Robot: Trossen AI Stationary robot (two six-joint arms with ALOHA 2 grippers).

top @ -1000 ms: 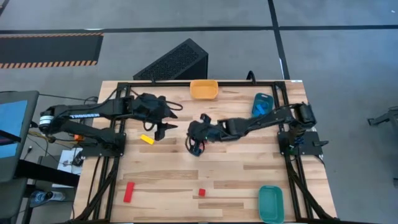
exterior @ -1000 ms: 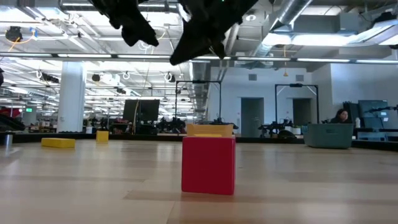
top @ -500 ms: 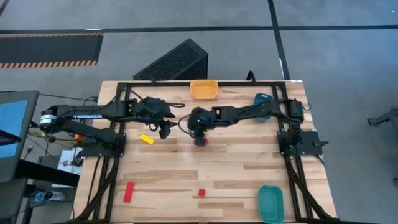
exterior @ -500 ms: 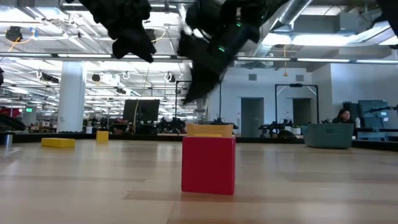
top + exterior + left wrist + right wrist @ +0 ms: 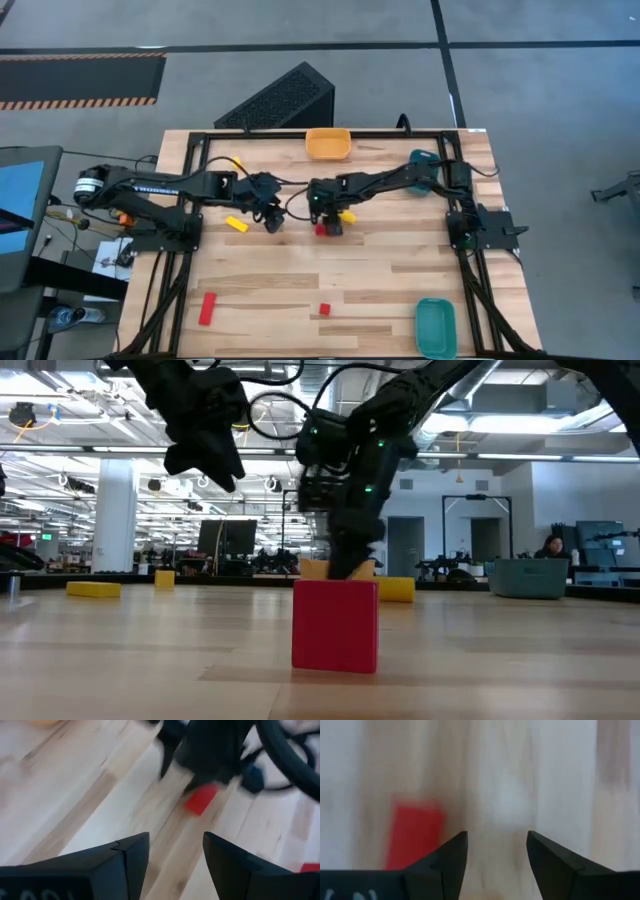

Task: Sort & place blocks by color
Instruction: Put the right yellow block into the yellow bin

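Observation:
My right gripper (image 5: pixel 326 222) (image 5: pixel 496 835) stands open low over the table's middle. A small red block (image 5: pixel 322 229) (image 5: pixel 415 837) lies flat on the wood just outside one of its fingers, not between them. A yellow block (image 5: pixel 347 216) lies beside the right wrist. My left gripper (image 5: pixel 272 218) (image 5: pixel 175 837) hangs open above the table to the left of these, with nothing between its fingers. A yellow bar (image 5: pixel 236 224) lies further left of it. A red bar (image 5: pixel 207 308) and a red cube (image 5: pixel 324 310) (image 5: pixel 335 625) lie near the front edge.
An orange tray (image 5: pixel 328 143) sits at the far edge's middle, a blue tray (image 5: pixel 422 165) at the far right under the right arm, and a teal tray (image 5: pixel 436 327) at the near right corner. A black frame (image 5: pixel 190 200) borders the table. Bare wood spans the middle front.
My right gripper has swung a little toward the far edge, come down to the table and opened. The small red block now lies on the wood beside its fingers. My left gripper has come down a little and turned.

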